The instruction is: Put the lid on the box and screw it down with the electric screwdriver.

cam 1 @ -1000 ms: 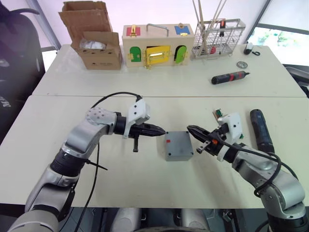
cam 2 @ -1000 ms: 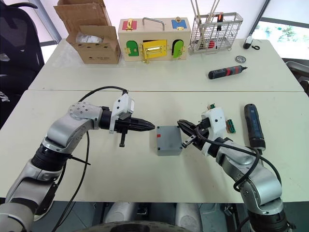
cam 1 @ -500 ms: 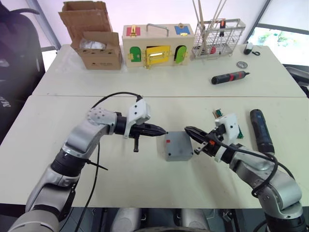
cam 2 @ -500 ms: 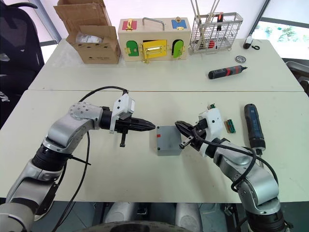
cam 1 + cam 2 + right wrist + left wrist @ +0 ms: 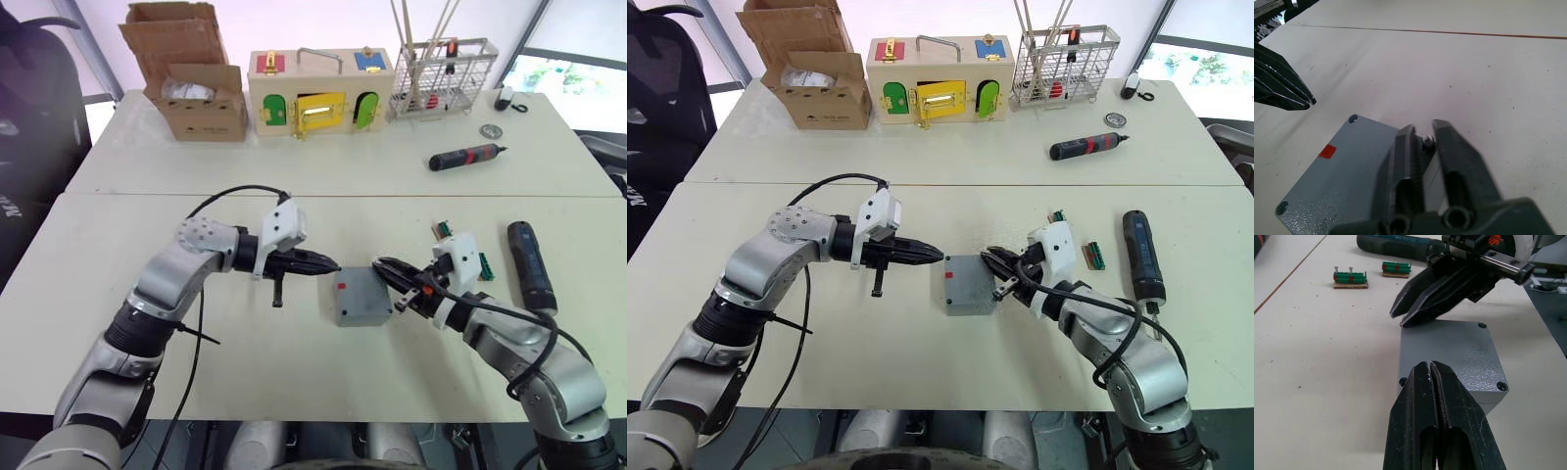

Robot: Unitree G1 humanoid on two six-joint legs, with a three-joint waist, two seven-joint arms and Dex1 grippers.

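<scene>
The grey box (image 5: 361,296) sits mid-table with the lid (image 5: 1454,355) lying on top, screw holes at its corners and a red mark (image 5: 1327,151) on its face. My left gripper (image 5: 333,265) is shut and empty, its tips just left of the box at lid height. My right gripper (image 5: 380,266) reaches over the box's right edge, its fingers parting around a small silver screw (image 5: 1427,142) above a corner of the lid. The black electric screwdriver (image 5: 529,264) lies on the table right of my right arm, untouched.
Small green terminal blocks (image 5: 1350,276) lie between the box and the electric screwdriver. A black-and-red screwdriver (image 5: 467,156), a wire basket (image 5: 441,73), a wooden box with coloured doors (image 5: 318,93) and a cardboard box (image 5: 196,98) stand on the far table.
My right gripper has moved left, from beside the box to over its right edge. The left gripper and the box have not moved.
</scene>
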